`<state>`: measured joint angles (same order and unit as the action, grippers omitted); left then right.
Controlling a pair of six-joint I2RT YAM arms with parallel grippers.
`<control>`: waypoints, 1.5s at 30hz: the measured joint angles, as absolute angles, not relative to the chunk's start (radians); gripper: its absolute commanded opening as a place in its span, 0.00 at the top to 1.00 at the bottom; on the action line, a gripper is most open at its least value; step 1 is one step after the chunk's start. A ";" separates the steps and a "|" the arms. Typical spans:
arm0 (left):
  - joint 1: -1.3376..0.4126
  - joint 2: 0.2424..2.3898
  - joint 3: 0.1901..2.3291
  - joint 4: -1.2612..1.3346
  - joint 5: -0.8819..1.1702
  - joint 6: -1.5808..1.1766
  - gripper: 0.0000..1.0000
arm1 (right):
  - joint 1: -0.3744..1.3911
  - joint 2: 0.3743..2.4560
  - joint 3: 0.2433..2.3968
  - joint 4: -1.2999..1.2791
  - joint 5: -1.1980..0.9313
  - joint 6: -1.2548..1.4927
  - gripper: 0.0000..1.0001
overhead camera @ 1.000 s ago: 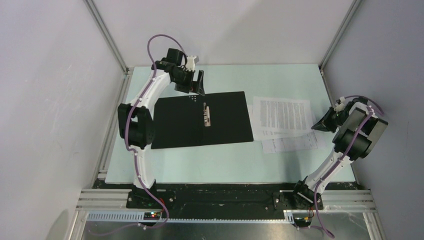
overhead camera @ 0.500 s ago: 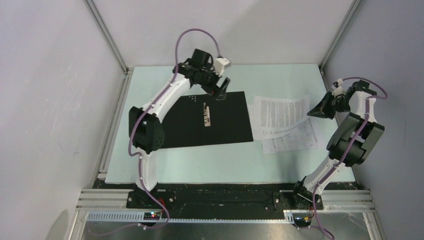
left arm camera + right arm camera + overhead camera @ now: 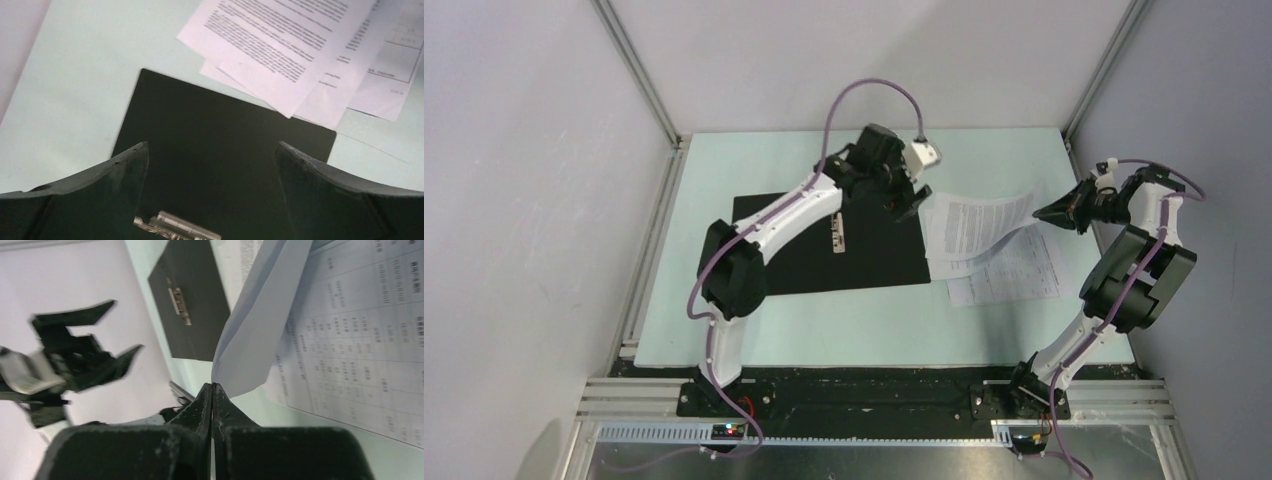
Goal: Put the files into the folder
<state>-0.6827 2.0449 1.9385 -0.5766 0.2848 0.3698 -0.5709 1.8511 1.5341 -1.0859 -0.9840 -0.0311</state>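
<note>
The folder [image 3: 824, 250] lies open on the table, black inside up, with a metal clip [image 3: 836, 232] at its middle. The files [image 3: 984, 225], a few printed white sheets, lie just right of it. My right gripper [image 3: 1039, 211] is shut on the right edge of the top sheet [image 3: 260, 325] and holds that edge raised off the lower sheets [image 3: 360, 340]. My left gripper [image 3: 914, 200] is open and empty above the folder's far right corner. In the left wrist view its fingers straddle the black cover [image 3: 225, 150], with the files [image 3: 280, 45] beyond.
The pale green table [image 3: 754, 330] is walled on the left, back and right, with aluminium posts at the far corners. The lower sheets [image 3: 1009, 275] fan out toward the near right. The clip [image 3: 177, 227] shows at the bottom of the left wrist view.
My left arm swung right from the middle of the folder's far edge to its far right corner. My right gripper rose at the files' right edge, lifting the top sheet's edge.
</note>
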 measured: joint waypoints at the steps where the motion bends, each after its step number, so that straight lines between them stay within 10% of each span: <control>1: -0.705 2.038 1.901 -0.532 0.271 0.379 0.00 | -0.573 1.849 1.526 -1.072 -1.008 -0.001 1.00; 18: -0.955 2.097 1.681 0.062 0.125 0.384 0.06 | -0.588 1.842 1.438 -0.974 -1.124 0.228 1.00; 39: -1.039 2.250 1.727 0.252 0.093 0.305 0.40 | -0.624 1.838 1.375 -0.995 -1.172 0.241 1.00; 45: -1.039 2.255 1.763 0.265 0.063 0.291 0.35 | -0.625 1.802 1.305 -1.010 -1.196 0.268 1.00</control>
